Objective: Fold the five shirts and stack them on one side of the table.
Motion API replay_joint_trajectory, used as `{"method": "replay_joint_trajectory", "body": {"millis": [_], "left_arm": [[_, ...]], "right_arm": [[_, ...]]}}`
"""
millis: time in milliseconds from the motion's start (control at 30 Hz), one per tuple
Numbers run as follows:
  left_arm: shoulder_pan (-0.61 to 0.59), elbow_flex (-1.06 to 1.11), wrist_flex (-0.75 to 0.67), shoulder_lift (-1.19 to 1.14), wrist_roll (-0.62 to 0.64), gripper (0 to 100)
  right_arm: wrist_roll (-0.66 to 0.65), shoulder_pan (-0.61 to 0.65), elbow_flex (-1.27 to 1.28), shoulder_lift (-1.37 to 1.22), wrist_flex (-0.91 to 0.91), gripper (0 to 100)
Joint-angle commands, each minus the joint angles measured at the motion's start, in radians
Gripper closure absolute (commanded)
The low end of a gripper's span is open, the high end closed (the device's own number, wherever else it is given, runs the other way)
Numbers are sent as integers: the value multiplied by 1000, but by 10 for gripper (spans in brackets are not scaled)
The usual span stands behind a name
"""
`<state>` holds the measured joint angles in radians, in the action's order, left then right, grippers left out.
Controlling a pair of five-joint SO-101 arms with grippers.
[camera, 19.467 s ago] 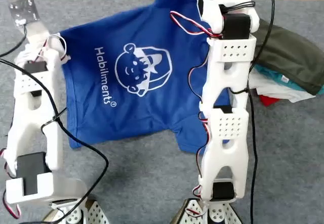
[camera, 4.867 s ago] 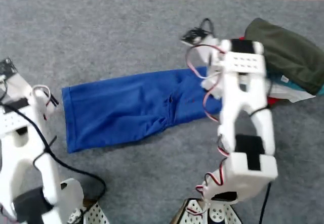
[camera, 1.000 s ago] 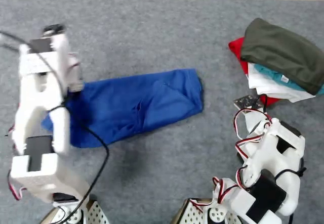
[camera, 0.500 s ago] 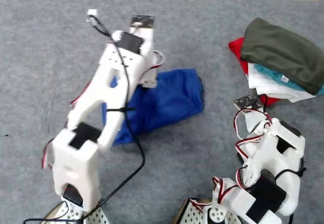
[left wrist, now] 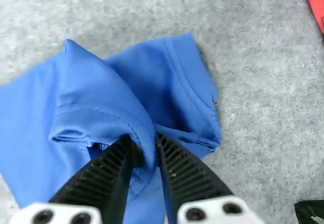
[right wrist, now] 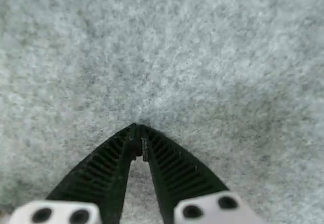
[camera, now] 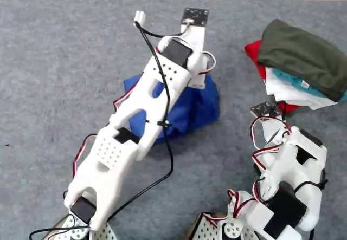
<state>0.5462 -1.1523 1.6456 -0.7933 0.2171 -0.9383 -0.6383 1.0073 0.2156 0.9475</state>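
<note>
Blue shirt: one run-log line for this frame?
left gripper: shut on blue shirt edge | right gripper: shut, empty | stack: four shirts

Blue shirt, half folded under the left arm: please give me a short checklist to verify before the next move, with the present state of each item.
1. Grasp: ok. The left gripper is shut on a fold of the blue shirt.
2. Fold laid flat: not ok. The held cloth stands up in a peak above the layer below.
3. Other arm clear: ok. The right gripper is shut over bare table.
4. Space beside the stack: ok. Grey table shows between it and the blue shirt.
5. Edges aligned: cannot tell. The left arm covers much of the shirt in the high view.
</note>
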Motion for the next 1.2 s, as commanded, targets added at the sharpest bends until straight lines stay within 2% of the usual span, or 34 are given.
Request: {"method": "replay_joint_trajectory", "body": {"millis": [0,267,600,733,800,1033,1100,1167], "left_arm": [[21,-89,-2,-16,5,982],[26,-169,-2,-74,32,982],[52,-167,-3,-76,32,981],[41,-167,3,-67,32,888],[20,-173,5,-65,34,845],[-123,-368,115,-67,38,844],[-187,-376,115,-65,35,884],[-252,-365,115,-65,34,981]], "right_arm": [[14,7,-22,-4,-12,994],[14,8,-22,-4,-12,994],[14,10,-22,-4,-12,994],[14,10,-22,-4,-12,994],[14,10,-22,-5,-12,994],[14,10,-27,-8,-12,994],[14,10,-28,-4,-12,994],[14,10,-33,-2,-12,994]]}}
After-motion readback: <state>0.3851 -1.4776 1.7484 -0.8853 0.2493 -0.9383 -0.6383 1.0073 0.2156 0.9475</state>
